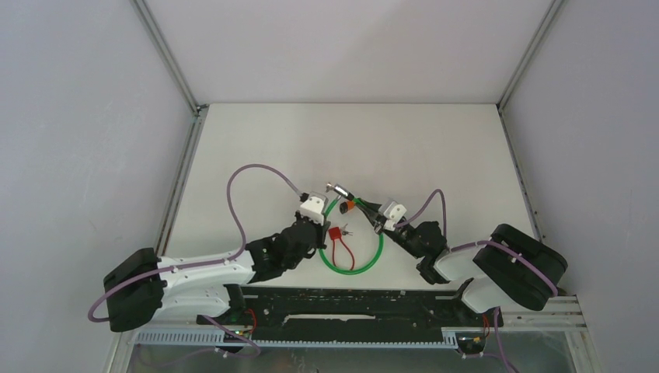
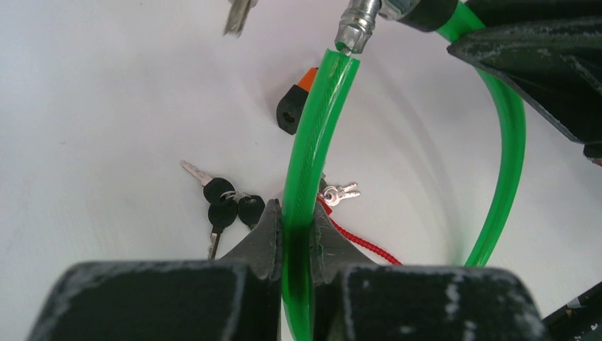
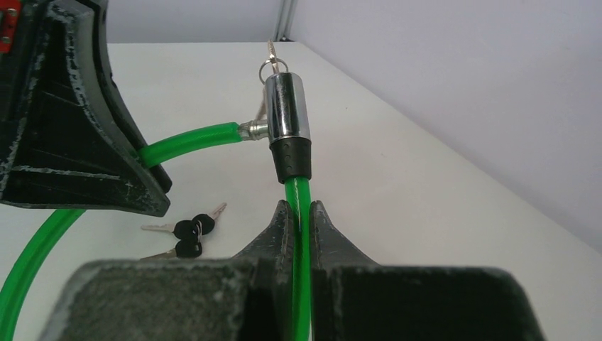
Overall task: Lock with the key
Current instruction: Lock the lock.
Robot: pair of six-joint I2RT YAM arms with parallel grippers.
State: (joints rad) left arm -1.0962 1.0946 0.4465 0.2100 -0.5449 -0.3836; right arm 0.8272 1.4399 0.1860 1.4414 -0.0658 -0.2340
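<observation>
Green plastic-coated cable lock [image 1: 353, 269] is held looped above the white table [image 1: 350, 140], near the middle and just ahead of both arm bases. I see my left arm stretched low from the near left corner, forearm angled inward, wrist tipped toward the top of the loop. The left gripper [image 2: 294, 222] is pinched almost closed on the cable, one finger on each side, a little below the cable's metal end pin [image 2: 353, 27]. My right arm reaches in from the near right corner with its elbow bent and its wrist pointing left, so the two grippers face each other. The right gripper [image 3: 302, 213] is also clamped tight on the cable, just under the black collar of the chrome lock barrel [image 3: 285, 106], which stands upright above its fingers. The end pin meets the barrel's side. A key [image 3: 272, 53] on a ring sticks out of the barrel's top. On the table near the loop lie a bunch of black-headed keys [image 2: 223, 202], small silver keys [image 2: 339, 192] beside a red cord [image 2: 362, 245], and an orange-and-black cap [image 2: 294, 106].
</observation>
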